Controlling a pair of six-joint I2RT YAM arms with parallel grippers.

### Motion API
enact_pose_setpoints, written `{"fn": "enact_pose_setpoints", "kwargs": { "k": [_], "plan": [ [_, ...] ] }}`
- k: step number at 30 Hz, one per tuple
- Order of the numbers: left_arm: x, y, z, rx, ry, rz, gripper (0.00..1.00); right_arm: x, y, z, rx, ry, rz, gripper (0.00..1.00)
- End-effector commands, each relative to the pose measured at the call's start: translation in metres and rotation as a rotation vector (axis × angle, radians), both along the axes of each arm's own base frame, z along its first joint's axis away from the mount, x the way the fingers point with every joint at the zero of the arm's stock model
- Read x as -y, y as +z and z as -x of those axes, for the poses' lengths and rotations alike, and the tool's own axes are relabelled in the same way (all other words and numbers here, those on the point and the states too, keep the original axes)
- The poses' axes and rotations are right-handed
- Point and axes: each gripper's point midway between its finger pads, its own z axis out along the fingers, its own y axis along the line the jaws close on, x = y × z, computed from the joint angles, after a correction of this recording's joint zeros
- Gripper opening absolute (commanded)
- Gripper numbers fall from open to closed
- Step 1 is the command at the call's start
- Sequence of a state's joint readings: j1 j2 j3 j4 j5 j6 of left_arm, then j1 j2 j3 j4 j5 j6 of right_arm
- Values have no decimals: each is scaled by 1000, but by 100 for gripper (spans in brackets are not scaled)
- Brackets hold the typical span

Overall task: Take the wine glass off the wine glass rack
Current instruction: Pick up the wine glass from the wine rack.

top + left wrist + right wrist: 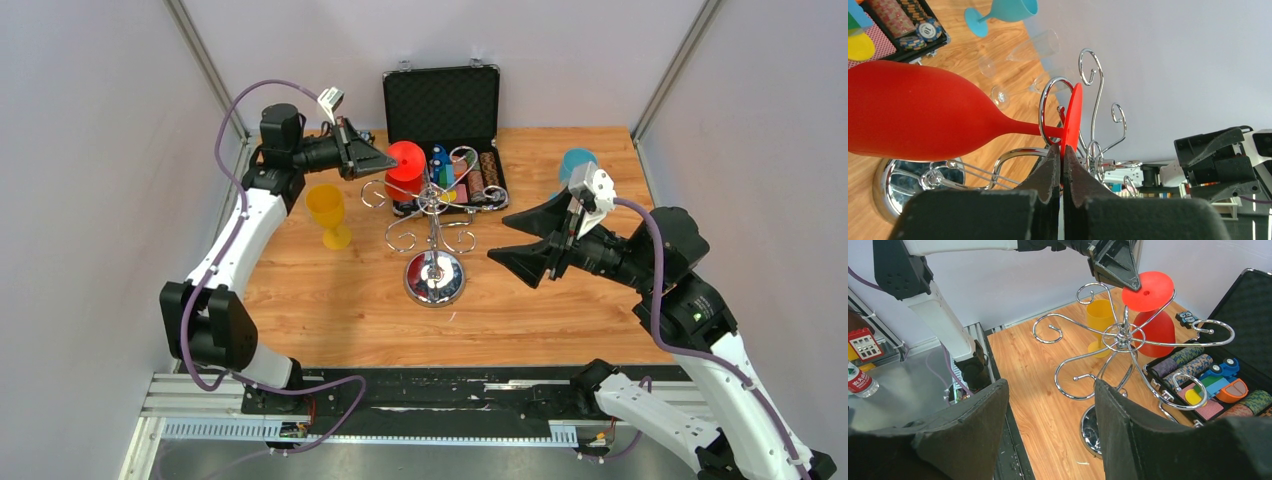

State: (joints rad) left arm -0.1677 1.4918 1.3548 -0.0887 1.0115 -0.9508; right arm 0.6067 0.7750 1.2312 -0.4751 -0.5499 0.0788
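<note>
A red wine glass (405, 165) hangs upside down from a curled arm of the chrome wine glass rack (434, 277). Its stem sits in the wire loop and its flat foot (1073, 117) is above the wire. My left gripper (1062, 152) is shut on the edge of that red foot, reaching in from the rack's left (392, 160). The right wrist view shows the same pinch on the wine glass (1147, 284) above the rack (1120, 335). My right gripper (497, 240) hovers to the right of the rack, open and empty (1049, 385).
A yellow goblet (328, 212) stands left of the rack, and a teal goblet (575, 163) at the back right. An open black chip case (442, 105) with chips and small toys lies behind the rack. Grey walls enclose the table.
</note>
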Motion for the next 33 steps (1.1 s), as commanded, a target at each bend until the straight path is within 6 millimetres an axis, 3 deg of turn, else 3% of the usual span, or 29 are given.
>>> {"fn": "enact_pose_setpoints", "kwargs": {
  "k": [1, 13, 22, 33],
  "plan": [
    [0, 29, 7, 101, 0, -2, 0, 1, 6, 2, 33, 2, -6, 62],
    [-7, 61, 2, 126, 107, 37, 0, 2, 7, 3, 35, -4, -7, 62],
    [-14, 67, -6, 117, 166, 68, 0, 3, 6, 3, 37, -6, -8, 62],
    [-5, 75, -17, 140, 128, 93, 0, 3, 6, 3, 38, -4, -5, 62]
  ]
}}
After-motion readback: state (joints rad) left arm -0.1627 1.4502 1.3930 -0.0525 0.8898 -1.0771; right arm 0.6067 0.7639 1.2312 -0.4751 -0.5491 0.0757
